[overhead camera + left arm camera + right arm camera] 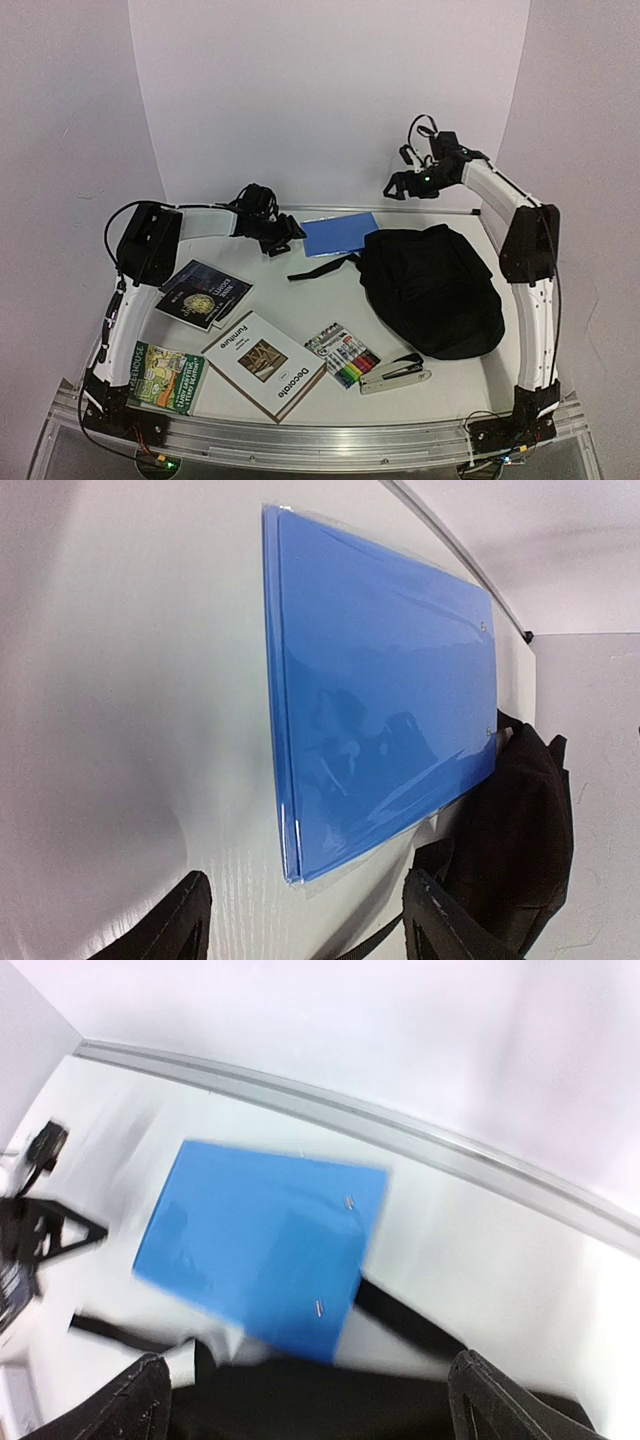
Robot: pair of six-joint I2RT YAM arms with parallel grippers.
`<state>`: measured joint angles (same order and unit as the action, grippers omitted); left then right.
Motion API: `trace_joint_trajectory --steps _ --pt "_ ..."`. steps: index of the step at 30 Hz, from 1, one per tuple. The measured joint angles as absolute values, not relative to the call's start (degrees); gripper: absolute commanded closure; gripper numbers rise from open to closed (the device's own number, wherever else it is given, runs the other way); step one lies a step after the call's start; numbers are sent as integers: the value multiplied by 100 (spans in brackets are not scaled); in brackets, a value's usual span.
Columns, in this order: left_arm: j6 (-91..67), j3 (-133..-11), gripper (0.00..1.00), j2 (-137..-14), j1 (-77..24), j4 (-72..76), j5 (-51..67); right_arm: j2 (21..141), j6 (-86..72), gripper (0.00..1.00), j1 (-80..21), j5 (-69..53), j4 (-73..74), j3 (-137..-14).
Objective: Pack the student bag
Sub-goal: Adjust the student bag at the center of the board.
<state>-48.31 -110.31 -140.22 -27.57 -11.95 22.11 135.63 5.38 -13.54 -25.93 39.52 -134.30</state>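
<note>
The student bag (435,290), a big soft black backpack, lies closed on the right half of the table, one strap trailing left. A blue folder (340,233) lies flat behind it, its right edge against the bag. My left gripper (285,232) hovers just left of the folder. In the left wrist view it (305,905) is open and empty, the folder's (385,700) near corner just ahead of the fingers and the bag (525,840) to the right. My right gripper (400,185) hangs high above the back edge. It (305,1385) is open and empty over folder (260,1240) and bag (350,1405).
On the left and front of the table lie a dark book (203,292), a green book (165,375), a white book (263,365), a pack of markers (342,355) and a stapler (395,375). A metal rail (420,1135) runs along the back edge.
</note>
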Motion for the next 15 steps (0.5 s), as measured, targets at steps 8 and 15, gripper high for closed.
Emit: trace_joint_trajectory --steps 8,15 --pt "-4837 -11022 25 -14022 -2781 -1307 2117 15235 -37 6 -1766 -2018 3345 -14529" --pt "-4734 -11067 25 -13986 -2761 -1686 1792 15984 -262 20 -1782 -1999 2923 -14882"
